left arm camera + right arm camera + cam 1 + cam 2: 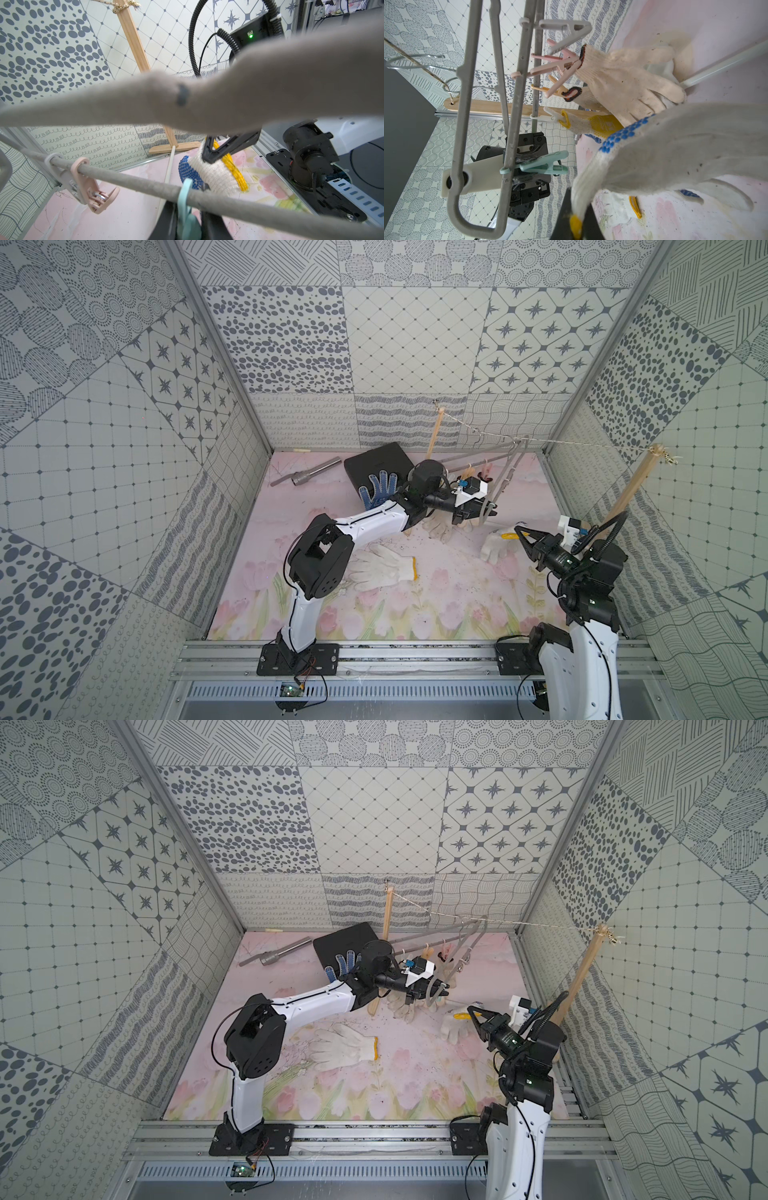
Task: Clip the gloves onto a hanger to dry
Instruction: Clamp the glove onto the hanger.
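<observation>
The grey hanger [504,477] hangs by its metal hook from the string, with pastel pegs on its bars. My left gripper [188,209] is shut on a mint peg [544,164] at the hanger's low end, and the peg's mouth stands apart. My right gripper [576,226] is shut on the yellow cuff of a blue-dotted glove [675,145], held just right of that peg. A cream glove [623,79] and a yellow-dotted glove [591,124] hang clipped in pegs. Another cream glove [382,568] lies flat on the mat. A second blue-dotted glove [378,489] lies on a black pad.
The black pad [374,462] and a metal tube [309,475] lie at the back left. Two wooden posts [434,435] [631,489] carry the string. More cream gloves [438,524] are piled under the left gripper. Patterned walls close in three sides.
</observation>
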